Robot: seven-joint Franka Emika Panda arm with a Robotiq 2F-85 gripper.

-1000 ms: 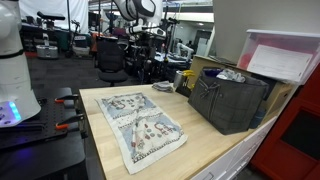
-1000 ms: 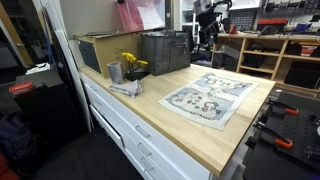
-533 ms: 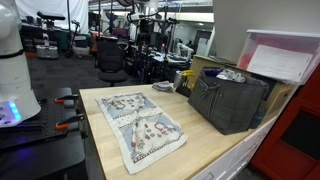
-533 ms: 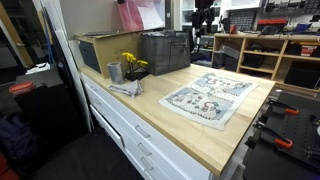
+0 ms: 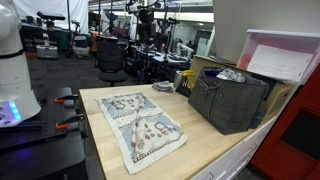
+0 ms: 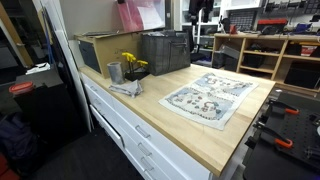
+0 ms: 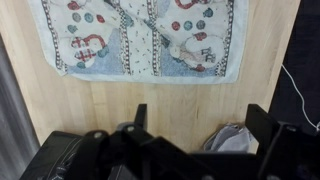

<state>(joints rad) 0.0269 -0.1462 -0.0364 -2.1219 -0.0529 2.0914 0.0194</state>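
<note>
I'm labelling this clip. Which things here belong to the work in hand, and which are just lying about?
In hand: patterned cloth; gripper, fingers open, above it.
Lying about: dark crate; cup of yellow flowers; grey rag; cardboard box.

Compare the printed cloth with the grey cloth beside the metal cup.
The printed cloth lies spread flat; the grey cloth is crumpled in a heap. The printed cloth is far larger and patterned in red and blue; the grey cloth is plain. Both rest on the wooden table.
</note>
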